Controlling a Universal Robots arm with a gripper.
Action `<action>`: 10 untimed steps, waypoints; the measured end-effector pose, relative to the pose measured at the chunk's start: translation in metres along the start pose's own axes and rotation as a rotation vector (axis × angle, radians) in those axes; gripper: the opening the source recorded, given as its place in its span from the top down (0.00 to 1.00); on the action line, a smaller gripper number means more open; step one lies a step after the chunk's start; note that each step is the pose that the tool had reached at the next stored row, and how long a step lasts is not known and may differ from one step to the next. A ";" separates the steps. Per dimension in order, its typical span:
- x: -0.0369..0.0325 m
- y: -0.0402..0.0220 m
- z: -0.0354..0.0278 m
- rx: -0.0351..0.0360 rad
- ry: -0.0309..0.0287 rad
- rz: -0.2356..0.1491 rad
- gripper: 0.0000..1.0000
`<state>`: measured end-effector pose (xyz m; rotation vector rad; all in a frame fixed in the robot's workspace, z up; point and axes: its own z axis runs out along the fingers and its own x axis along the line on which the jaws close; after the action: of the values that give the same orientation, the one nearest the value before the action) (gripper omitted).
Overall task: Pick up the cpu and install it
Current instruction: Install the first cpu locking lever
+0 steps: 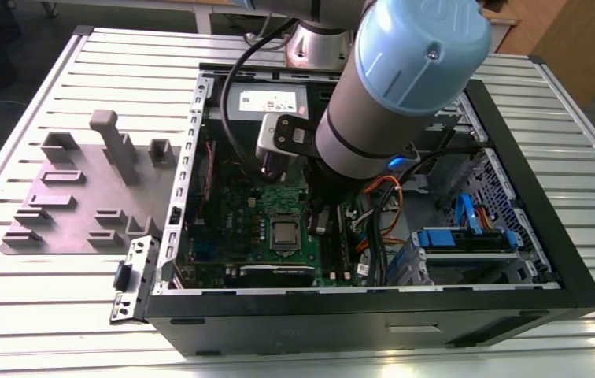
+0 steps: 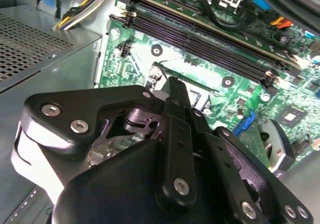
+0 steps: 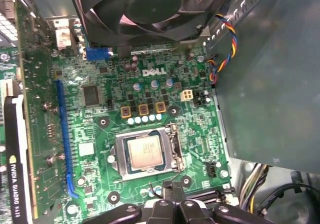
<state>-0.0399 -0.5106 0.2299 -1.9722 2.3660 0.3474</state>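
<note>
The cpu (image 3: 144, 151), a small flat square with a pale metal top, lies flat in the socket of the green motherboard (image 3: 95, 134), framed by the socket's metal bracket (image 3: 172, 151). It also shows in the exterior view, low in the open computer case, as the cpu (image 1: 282, 231). My gripper (image 3: 172, 194) hovers above the board just beside the socket, apart from the chip. Its black fingers (image 3: 162, 206) stand close together with nothing between them. In the second wrist view the gripper (image 2: 175, 84) points down at the board near the memory slots (image 2: 210, 39).
The black case wall (image 1: 382, 311) rings the board. A fan (image 3: 140, 9) sits beyond the socket, a graphics card (image 3: 12, 149) along one side, and cables (image 1: 382, 197) and blue drive bays (image 1: 466, 240) at the exterior view's right. A grey fixture with upright blocks (image 1: 87, 197) stands outside on the slatted table.
</note>
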 end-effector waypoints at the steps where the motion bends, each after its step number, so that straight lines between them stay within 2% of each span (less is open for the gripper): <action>1: 0.0000 0.0000 0.0000 0.0005 0.0025 0.000 0.89; 7: 0.0002 -0.0001 0.0010 0.0008 0.0052 0.000 0.89; 10: 0.0006 -0.0003 0.0021 0.0008 0.0094 -0.004 0.89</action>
<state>-0.0399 -0.5109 0.2277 -1.9820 2.3673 0.3377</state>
